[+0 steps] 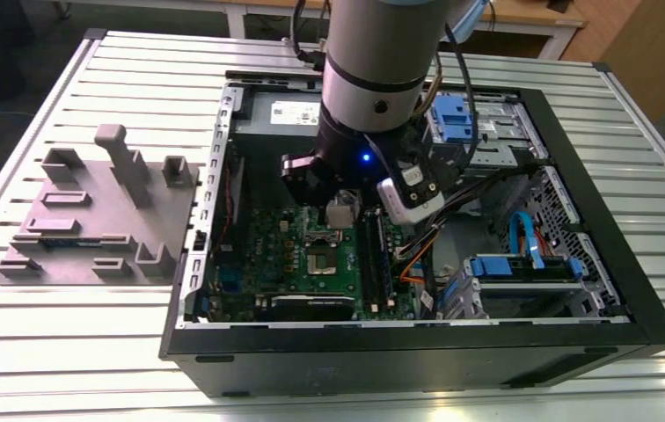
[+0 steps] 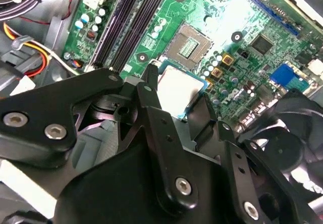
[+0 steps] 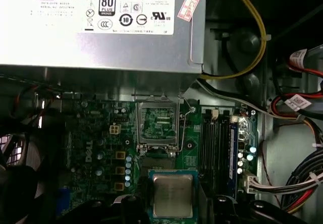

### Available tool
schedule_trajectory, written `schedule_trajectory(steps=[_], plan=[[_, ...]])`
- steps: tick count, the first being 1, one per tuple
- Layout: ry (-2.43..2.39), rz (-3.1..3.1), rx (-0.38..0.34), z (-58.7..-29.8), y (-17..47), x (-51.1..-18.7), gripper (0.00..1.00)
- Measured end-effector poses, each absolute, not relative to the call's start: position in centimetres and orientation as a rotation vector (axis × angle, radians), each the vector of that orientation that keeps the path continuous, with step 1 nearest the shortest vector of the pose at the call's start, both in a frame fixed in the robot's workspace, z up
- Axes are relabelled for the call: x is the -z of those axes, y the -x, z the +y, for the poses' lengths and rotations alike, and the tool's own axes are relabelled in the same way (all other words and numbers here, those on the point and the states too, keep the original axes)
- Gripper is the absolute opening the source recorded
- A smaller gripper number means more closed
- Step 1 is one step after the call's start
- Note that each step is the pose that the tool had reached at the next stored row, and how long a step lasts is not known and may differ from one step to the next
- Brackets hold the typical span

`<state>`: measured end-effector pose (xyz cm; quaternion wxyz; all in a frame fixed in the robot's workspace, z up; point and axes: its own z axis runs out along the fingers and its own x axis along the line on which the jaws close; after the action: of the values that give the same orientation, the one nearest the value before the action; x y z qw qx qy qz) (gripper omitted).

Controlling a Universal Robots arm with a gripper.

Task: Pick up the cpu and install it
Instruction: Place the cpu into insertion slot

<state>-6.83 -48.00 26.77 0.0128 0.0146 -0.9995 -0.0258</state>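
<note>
Second wrist view: the cpu [image 2: 180,82], just short of the socket [image 2: 189,45], had the edge farthest from the socket hidden behind the gripper [image 2: 175,92] linkage, and finger contact on that side was hidden too. First wrist view: the cpu's edge farthest from the socket was in frame, just above the bottom border. The power supply [image 3: 101,47] beyond the socket was cropped, as was the fan [image 3: 15,168]. Exterior view: the arm [image 1: 380,70] was cropped and masked the motherboard [image 1: 262,255] beyond the socket.
</note>
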Motion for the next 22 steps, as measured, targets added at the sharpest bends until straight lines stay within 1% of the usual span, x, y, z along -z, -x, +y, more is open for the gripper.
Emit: schedule_trajectory(steps=[5,22], plan=[[-0.045,-3.115,0.041,-48.0,6.8,-26.7,0.47],[-0.026,-3.115,0.041,-48.2,7.5,-23.8,0.47]])
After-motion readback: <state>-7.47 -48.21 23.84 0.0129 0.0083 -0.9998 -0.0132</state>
